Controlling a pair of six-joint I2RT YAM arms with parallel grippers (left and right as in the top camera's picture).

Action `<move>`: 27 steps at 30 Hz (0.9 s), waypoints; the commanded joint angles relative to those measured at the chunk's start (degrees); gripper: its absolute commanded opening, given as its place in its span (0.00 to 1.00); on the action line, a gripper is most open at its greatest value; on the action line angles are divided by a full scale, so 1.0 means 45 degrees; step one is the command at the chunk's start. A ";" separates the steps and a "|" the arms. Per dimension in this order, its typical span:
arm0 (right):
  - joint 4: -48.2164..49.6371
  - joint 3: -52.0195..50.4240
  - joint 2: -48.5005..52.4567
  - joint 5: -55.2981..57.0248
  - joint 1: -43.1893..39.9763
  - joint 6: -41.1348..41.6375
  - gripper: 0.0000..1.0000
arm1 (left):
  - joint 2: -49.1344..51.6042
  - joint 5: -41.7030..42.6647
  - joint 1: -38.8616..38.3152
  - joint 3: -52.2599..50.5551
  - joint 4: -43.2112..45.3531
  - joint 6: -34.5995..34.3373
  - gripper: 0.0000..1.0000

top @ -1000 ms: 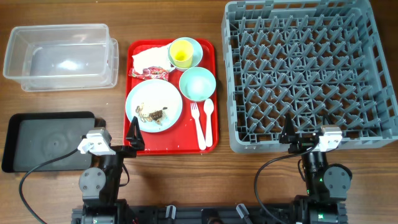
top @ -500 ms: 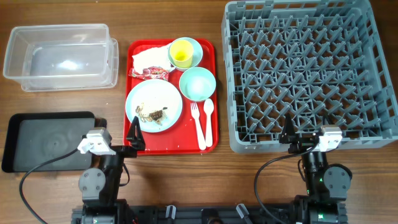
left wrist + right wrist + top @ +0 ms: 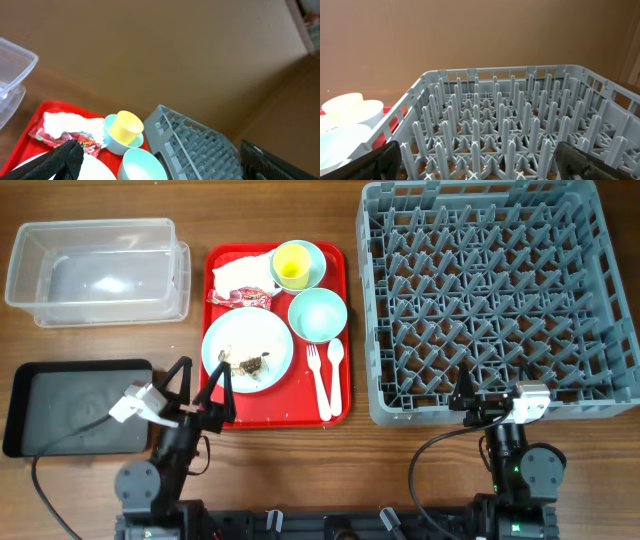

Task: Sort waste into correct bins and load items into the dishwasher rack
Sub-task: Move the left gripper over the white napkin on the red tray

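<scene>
Waste sat on the red tray (image 3: 282, 414). White napkins (image 3: 243, 273) lay in its far-left corner, with the red wrapper (image 3: 240, 297) touching them on the near side. Food scraps (image 3: 245, 364) were on the pale blue plate (image 3: 275, 335). Your left gripper (image 3: 203, 377) hung over the tray's near-left corner just beside the plate, jaws spread wide, nothing held. Your right gripper (image 3: 482, 165) was equally wide and empty at the near edge of the dishwasher rack (image 3: 372, 330). The clear tub (image 3: 95, 224) sat at the desk's far-left corner, the black tray (image 3: 70, 405) near-left.

Likely risks:
- Dropping straight down could clip the plate rim and scatter scraps.
- Wrapper and napkin could lift together into the wrong bin.
</scene>
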 commanded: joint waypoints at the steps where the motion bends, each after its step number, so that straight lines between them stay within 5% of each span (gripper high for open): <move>1: 0.0019 -0.0024 -0.0024 -0.0155 -0.0063 0.0180 1.00 | 0.2943 0.0267 -0.0083 0.2331 -0.0855 0.0923 1.00; 7: 0.0019 -0.0024 -0.0024 -0.0155 -0.0063 0.0185 1.00 | 1.1084 0.1253 -0.0267 1.0137 -0.8408 0.4624 1.00; 11: 0.0019 -0.0024 -0.0024 -0.0155 -0.0063 0.0185 1.00 | 1.5295 0.1899 -0.0559 1.5193 -1.2842 0.4333 1.00; 15: 0.0019 -0.0024 -0.0024 -0.0151 -0.0063 0.0180 1.00 | 1.7068 0.1311 -0.0806 1.6160 -1.2021 0.3439 1.00; 20: 0.0019 -0.0024 -0.0024 -0.0155 -0.0063 0.0180 1.00 | 1.8831 -0.3594 -0.1224 1.8282 -1.3605 0.2113 1.00; 23: 0.0019 -0.0024 -0.0024 -0.0155 -0.0063 0.0180 1.00 | 2.0414 -0.3949 -0.1219 2.0774 -1.5732 0.2064 1.00; 27: 0.0019 -0.0024 -0.0024 -0.0151 -0.0063 0.0180 1.00 | 2.0963 -0.2895 -0.1287 2.0895 -1.4853 0.2055 1.00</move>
